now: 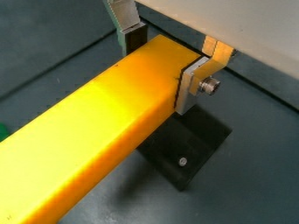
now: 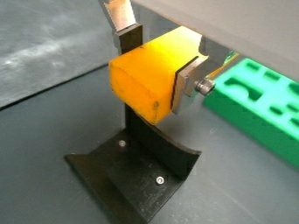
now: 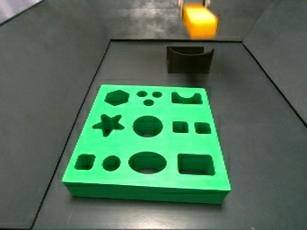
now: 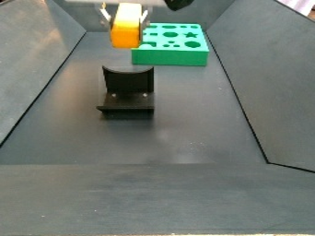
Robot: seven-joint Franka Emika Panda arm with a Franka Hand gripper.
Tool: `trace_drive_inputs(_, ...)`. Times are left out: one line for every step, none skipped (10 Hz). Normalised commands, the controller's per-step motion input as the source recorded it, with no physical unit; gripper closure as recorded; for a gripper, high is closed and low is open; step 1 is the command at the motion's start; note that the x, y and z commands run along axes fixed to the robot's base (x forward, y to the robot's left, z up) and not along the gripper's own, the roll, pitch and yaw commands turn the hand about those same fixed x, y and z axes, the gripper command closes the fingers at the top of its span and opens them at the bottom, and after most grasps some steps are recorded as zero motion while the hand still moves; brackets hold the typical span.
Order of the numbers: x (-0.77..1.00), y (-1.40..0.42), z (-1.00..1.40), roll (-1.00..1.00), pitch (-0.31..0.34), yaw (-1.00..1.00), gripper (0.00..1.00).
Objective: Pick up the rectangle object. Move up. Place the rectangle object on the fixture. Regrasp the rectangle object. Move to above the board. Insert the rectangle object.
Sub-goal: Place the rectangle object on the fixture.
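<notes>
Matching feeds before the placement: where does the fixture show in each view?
Wrist view: fixture under the block held by the gripper.
Wrist view, below the block.
Side view, beyond the board.
Side view, middle, before the board.
Shared landmark: the block.

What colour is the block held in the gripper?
Plain orange-yellow: the rectangle object, clamped in the gripper above the fixture, clearest in a wrist view.

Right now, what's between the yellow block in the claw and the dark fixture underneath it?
Nothing: the rectangle object, clamped in the claw, hangs above the fixture with only open air between, as a side view shows.
</notes>
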Motion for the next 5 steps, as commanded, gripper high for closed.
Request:
trace_drive_inputs(0.04, 0.51, 0.28, -1.00, 0.183, 0.04, 1.00)
trace_drive_inputs(0.04, 0.39, 0.15, -1.00, 0.193, 0.02, 1.00)
trace_drive_inputs(0.07, 0.15, 0.03, -0.94, 0.198, -0.02, 1.00)
trace_drive_inputs(0.09, 0.06, 0.02, -0.73, 0.194, -0.04, 1.00)
trace_drive_inputs(0.08, 0.07, 0.01, -0.48, 0.172, -0.07, 1.00)
